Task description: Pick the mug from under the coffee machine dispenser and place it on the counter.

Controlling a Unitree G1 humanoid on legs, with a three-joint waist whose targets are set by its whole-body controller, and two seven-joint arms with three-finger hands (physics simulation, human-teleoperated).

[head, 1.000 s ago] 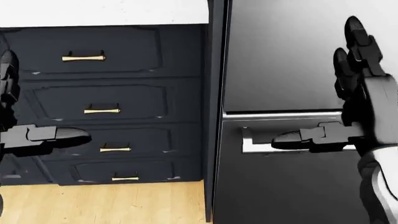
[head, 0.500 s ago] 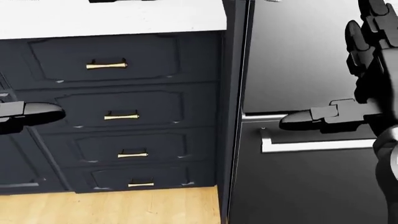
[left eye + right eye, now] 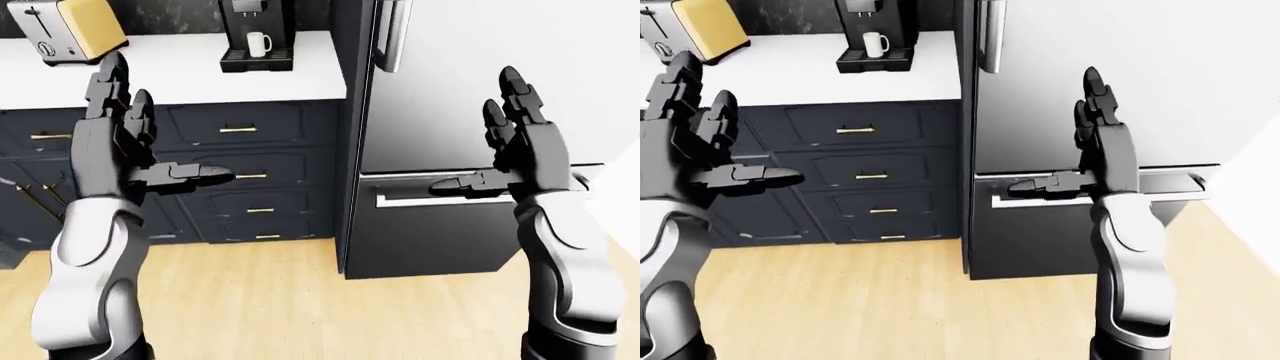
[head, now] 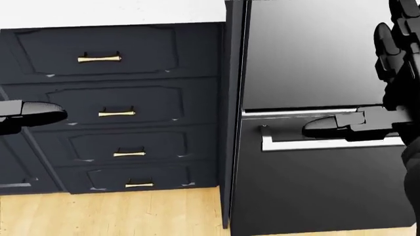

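A white mug (image 3: 258, 44) stands on the drip tray of a black coffee machine (image 3: 257, 30) at the top of the left-eye view, on the white counter (image 3: 190, 71). It also shows in the right-eye view (image 3: 874, 44). Both hands are raised, far below and short of the mug. My left hand (image 3: 135, 139) is open and empty in front of the dark drawers. My right hand (image 3: 515, 146) is open and empty in front of the fridge door. The head view shows only the drawers and fridge, not the mug.
A yellow toaster (image 3: 75, 28) stands on the counter at the left. Dark drawers with brass handles (image 4: 105, 113) are under the counter. A tall steel fridge (image 3: 480, 112) stands right of the counter. Wood floor (image 3: 300, 307) lies below.
The head view has shifted: counter edge, drawers and fridge sit higher and further left than half a second ago, so the camera moved. Both hands stay open.
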